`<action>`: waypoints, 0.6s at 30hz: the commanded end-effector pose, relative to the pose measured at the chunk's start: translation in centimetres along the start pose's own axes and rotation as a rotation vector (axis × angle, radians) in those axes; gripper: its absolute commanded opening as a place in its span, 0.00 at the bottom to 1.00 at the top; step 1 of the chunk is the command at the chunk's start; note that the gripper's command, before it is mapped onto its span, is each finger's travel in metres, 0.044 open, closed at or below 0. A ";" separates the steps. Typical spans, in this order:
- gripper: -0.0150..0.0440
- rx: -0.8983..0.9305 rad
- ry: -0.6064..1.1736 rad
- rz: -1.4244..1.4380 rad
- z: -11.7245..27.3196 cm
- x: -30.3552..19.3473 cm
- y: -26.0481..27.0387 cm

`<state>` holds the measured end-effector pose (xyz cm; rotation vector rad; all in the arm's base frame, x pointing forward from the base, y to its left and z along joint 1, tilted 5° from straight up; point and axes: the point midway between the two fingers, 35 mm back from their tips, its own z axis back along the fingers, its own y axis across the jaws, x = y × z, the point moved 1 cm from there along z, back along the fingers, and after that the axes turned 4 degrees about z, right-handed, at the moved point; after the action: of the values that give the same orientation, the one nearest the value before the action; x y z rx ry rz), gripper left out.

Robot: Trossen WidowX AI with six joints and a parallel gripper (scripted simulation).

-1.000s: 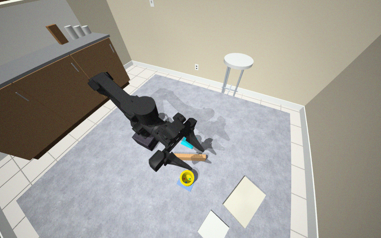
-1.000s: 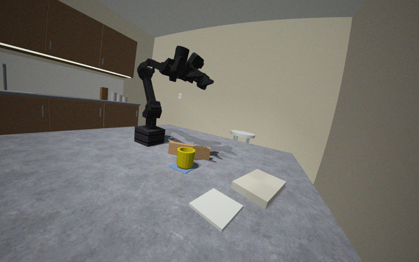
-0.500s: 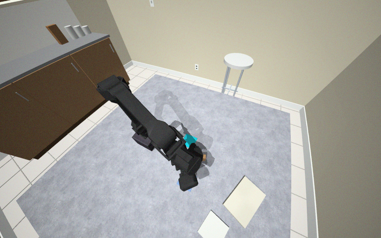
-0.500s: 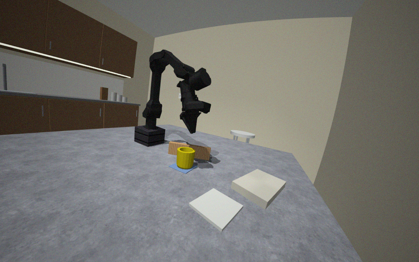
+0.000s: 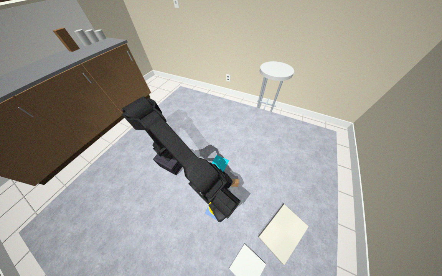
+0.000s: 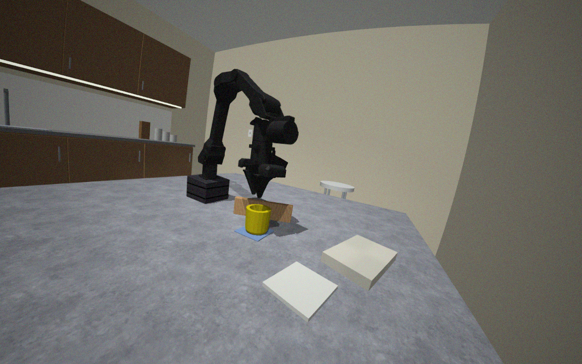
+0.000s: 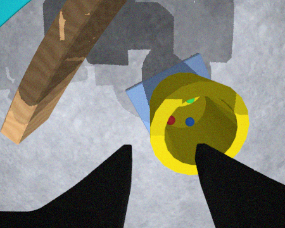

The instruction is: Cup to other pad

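The jointed black arm (image 5: 171, 137) (image 6: 221, 112) (image 7: 259, 196) reaches over the table, its black two-fingered gripper (image 6: 258, 195) (image 7: 164, 152) pointing down with fingers apart, holding nothing. A long wooden block (image 5: 235, 182) (image 6: 279, 211) (image 7: 50, 63) lies near the round yellow cup (image 5: 210, 209) (image 6: 257, 220) (image 7: 158, 152), which stands upright on the square blue pad (image 5: 211, 214) (image 6: 256, 236) (image 7: 137, 98), long axis vertical, mouth up (three small marbles, red (image 7: 171, 120), blue (image 7: 189, 121) and green (image 7: 190, 101), show inside).
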<state>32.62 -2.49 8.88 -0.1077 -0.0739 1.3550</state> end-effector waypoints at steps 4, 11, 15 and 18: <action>0.54 0.009 0.005 0.008 -0.9 -0.1 0.0; 0.54 0.009 0.005 0.008 -2.1 -0.1 0.0; 0.54 0.009 0.005 0.008 -2.7 -0.1 -0.1; 0.54 0.009 0.005 0.008 -3.2 -0.1 -0.1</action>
<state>33.11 -2.65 6.42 -0.1068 -0.0721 1.3579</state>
